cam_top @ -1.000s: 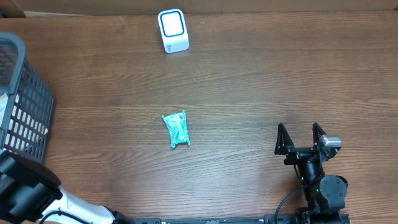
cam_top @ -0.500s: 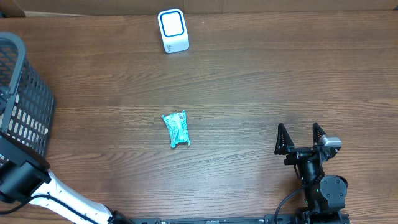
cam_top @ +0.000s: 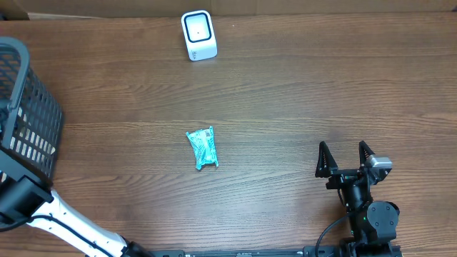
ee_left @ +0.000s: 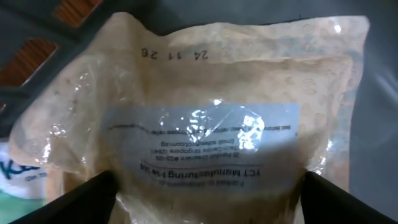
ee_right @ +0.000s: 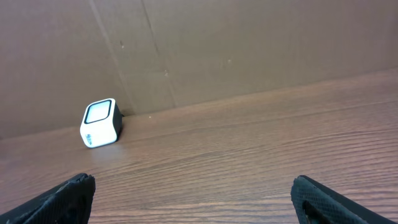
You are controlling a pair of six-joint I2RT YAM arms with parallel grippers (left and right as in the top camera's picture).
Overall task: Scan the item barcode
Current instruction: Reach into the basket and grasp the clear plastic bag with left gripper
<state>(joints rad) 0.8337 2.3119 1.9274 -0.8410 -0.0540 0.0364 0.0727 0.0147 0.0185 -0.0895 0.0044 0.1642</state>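
Pouch [ee_left: 205,81] or teal packet [cam_top: 202,148]: either could be the item to scan, so the first job is choosing. The pale pouch lies inside the black basket [cam_top: 32,107] at the 9 o'clock edge of the tabletop [cam_top: 300,93]. It sits directly under the left fingers [ee_left: 87,198], which stand spread wide to either side of its near end and pinch nothing. The teal packet lies alone mid-tabletop, with the white scanner [cam_top: 198,34] well apart at its 12 o'clock. If the pouch is the one, the left fingers should drop straight down and close across that near end, clear of the printed label, because crinkly film slips easily and glare washes out part of the print. No barcode shows on this face, so the pouch will likely need turning before it meets the scanner's window. The right fingers [cam_top: 325,158], spread wide and empty at the packet's 4 o'clock, seem better placed for the packet.
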